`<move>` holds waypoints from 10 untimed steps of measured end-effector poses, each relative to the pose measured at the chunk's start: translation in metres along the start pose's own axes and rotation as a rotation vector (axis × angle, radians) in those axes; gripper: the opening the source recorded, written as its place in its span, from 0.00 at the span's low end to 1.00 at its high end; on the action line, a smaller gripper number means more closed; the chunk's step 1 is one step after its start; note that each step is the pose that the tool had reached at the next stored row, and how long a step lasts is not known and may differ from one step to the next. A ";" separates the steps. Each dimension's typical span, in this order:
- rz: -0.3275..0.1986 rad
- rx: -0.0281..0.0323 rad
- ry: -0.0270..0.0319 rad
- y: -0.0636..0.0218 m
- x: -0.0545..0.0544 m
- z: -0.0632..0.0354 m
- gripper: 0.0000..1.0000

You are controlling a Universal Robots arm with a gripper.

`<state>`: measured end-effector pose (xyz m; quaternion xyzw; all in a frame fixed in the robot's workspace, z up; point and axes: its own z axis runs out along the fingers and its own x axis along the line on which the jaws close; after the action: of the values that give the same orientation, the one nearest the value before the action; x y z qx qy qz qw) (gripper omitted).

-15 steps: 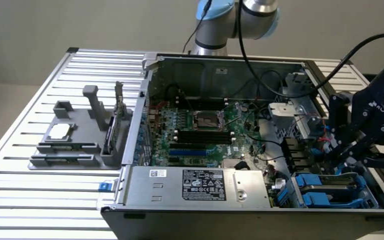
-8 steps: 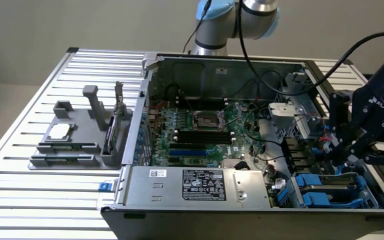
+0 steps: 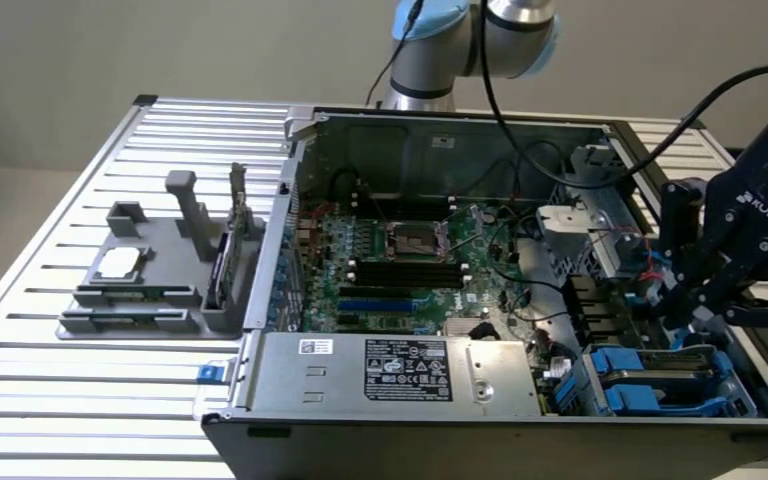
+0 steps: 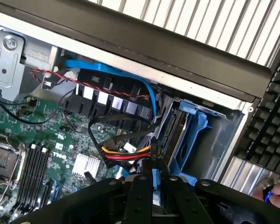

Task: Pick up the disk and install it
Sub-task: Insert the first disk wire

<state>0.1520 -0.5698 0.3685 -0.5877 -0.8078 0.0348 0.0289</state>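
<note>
My gripper [image 3: 688, 312] reaches down into the drive bay at the front corner of the open computer case [image 3: 491, 430], on the exterior view's right. In the wrist view its black fingers [image 4: 140, 191] stand close together, and the gripper [image 4: 154, 181] is shut on the black connector at the end of the red, yellow and black cables. The disk stands on edge in its blue frame [image 4: 198, 123]. It sits down between the grey walls of the bay [image 4: 224, 140]. Blue caddy parts [image 3: 651, 372] show just below the gripper in the exterior view.
Red, yellow and black cables [image 4: 126, 154] and a blue cable [image 4: 112, 70] run close to the bay. The motherboard [image 3: 411, 260] and the silver power-supply box [image 3: 398, 368] fill the case. A grey fixture [image 3: 157, 290] stands on the slatted table. A hand [image 4: 279, 196] rests by a keyboard [image 4: 270, 116].
</note>
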 end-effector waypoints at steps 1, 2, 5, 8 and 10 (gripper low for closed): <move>0.003 0.0002 0.0001 0.0011 0.000 -0.0001 0.16; 0.005 0.0005 0.0001 0.0028 0.000 -0.0002 0.16; 0.006 0.0056 -0.0022 0.0116 -0.002 -0.0010 0.16; 0.006 0.0185 -0.0017 0.0185 -0.004 -0.0013 0.16; 0.011 0.0222 0.0001 0.0198 -0.005 0.0000 0.16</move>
<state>0.1722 -0.5680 0.3667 -0.5920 -0.8040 0.0439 0.0353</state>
